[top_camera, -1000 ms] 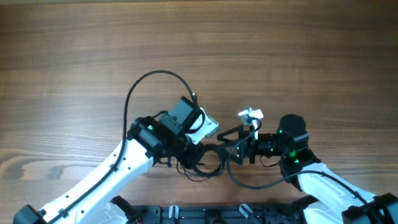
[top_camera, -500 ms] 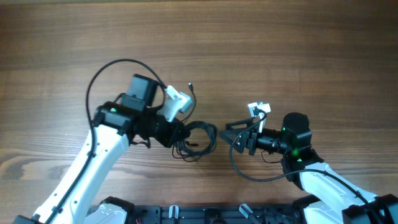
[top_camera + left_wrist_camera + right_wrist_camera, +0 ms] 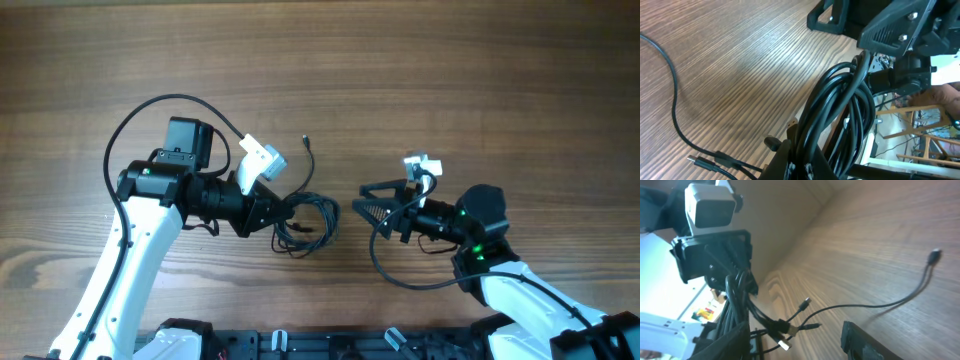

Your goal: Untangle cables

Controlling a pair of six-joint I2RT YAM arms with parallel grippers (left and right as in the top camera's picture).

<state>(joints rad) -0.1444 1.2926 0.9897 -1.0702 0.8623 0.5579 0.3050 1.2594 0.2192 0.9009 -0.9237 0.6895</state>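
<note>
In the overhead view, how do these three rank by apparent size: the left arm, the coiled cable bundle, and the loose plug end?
Largest to smallest:
1. left arm
2. coiled cable bundle
3. loose plug end

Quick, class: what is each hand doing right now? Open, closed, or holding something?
Left hand: closed on the coiled cables.
Right hand: open, holding nothing.

Nothing legible in any view.
No words, numbers or brand marks can be made out on the cables (image 3: 305, 222), the left arm (image 3: 130, 265) at 8 o'clock, the right arm (image 3: 525, 292) at 4 o'clock, or the table (image 3: 420, 70).
</note>
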